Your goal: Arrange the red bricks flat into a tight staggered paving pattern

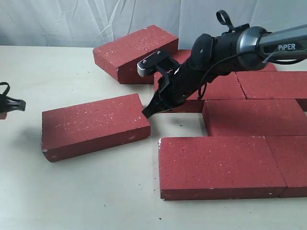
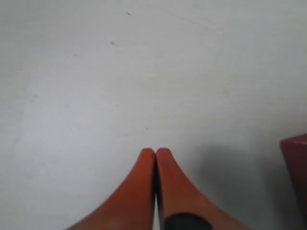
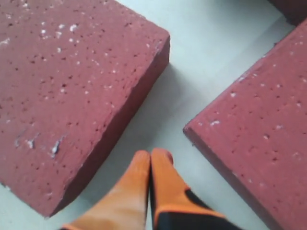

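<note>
Red bricks (image 1: 254,116), flat rectangular pavers with rough white-speckled faces, cover the right side of the pale worktop (image 1: 96,196) in four staggered rows that run off its right edge. One loose brick (image 1: 93,125) lies flat and apart from them, toward the left edge.

The right gripper (image 1: 149,111), black with orange fingertips (image 3: 139,172), reaches down across the back row, its fingers clenched together and grasping nothing. The tips sit just beside the loose brick's right end; contact cannot be confirmed. From the wrist, the shut tips hang over the bare strip of worktop that separates the loose brick (image 3: 72,96) from the corner of a brick in one of the rear rows (image 3: 259,139).

That brick (image 1: 218,165) stands nearest on the side toward the rows, with a second laid tight against its right end. Behind the arm, another brick (image 1: 134,50) lies at an angle to the rows near the back edge, in front of a white curtain (image 1: 57,21).

The left gripper (image 1: 12,103) hovers at the left edge, its orange fingers (image 2: 144,191) pressed together on nothing above bare worktop, a dark-red corner (image 2: 295,165) just beside them.
</note>
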`<action>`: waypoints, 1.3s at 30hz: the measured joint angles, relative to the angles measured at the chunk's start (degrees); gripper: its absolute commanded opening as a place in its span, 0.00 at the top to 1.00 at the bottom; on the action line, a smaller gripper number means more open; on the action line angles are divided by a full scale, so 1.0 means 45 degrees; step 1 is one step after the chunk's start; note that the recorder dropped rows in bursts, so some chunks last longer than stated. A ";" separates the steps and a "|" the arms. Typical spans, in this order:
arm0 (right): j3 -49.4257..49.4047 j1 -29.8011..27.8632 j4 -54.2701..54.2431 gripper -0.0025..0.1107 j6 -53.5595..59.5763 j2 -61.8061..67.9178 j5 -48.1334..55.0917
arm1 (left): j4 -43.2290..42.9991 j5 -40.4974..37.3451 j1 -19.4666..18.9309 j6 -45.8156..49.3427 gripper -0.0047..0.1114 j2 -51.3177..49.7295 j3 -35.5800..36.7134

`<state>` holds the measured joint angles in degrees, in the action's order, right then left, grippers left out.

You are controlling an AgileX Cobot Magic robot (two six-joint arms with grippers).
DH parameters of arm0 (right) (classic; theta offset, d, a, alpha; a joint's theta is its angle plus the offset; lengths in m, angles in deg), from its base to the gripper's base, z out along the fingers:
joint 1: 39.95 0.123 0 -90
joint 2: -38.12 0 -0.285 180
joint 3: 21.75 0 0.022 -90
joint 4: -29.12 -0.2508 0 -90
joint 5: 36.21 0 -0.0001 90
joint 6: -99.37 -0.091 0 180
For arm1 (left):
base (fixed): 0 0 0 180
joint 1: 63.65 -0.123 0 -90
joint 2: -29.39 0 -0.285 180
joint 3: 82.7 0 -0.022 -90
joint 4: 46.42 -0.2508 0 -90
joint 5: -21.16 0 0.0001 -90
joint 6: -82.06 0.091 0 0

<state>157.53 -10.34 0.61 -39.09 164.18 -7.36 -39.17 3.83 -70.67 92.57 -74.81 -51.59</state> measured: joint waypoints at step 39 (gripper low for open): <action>0.1137 0.0285 0.1133 0.97 0.0024 0.0766 0.4637 | 1.0713 -0.3093 0.0549 1.2707 0.96 -0.0711 -0.0402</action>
<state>162.64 -9.05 5.71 -38.98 167.63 13.51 9.03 -10.09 -68.19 149.75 -78.01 -53.39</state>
